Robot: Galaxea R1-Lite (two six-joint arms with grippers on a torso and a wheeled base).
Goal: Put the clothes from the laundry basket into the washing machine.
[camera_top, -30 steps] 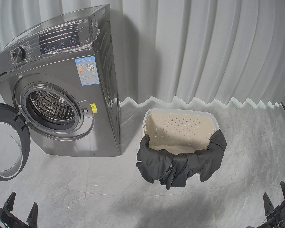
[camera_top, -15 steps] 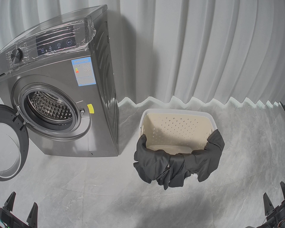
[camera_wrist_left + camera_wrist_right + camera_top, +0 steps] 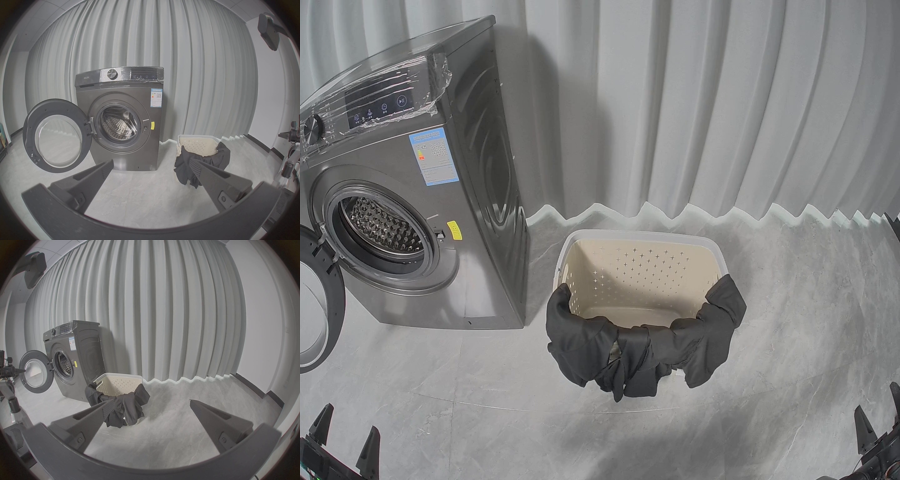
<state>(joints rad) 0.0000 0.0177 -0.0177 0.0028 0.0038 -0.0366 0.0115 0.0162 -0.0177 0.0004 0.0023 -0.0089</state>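
A pleated white curtain (image 3: 706, 106) is hanging across the whole back of the room, its hem meeting a grey marble-patterned floor (image 3: 800, 325). A grey front-loading washer (image 3: 481, 187) is standing on that floor at the left, backing onto the curtain. Its round door (image 3: 57, 136) is swinging wide open on the side away from the basket, leaving the steel drum (image 3: 381, 228) exposed, and nothing is showing inside the drum.

Just beside the washer, on its right, a cream basket (image 3: 640, 234) with star-shaped holes is sitting on the floor, apart from the machine. The dark clothes (image 3: 644, 353) are draping over the basket's near rim, one end trailing up the left corner and the other up the right. The bulk is hanging down the outside of the front wall, and the basket's bottom is lying mostly bare.

The left hand (image 3: 150, 162) is hovering low at the near left, well apart from the washer, with its fingers spread wide and gripping nothing. The right hand (image 3: 150, 402) is hovering at the near right, well apart from the basket, likewise spread wide and holding nothing.

Clear film (image 3: 381, 103) is covering the washer's control panel. A blue label (image 3: 433, 156) is sitting below the panel, and a small yellow sticker (image 3: 454, 230) is sitting by the drum opening.
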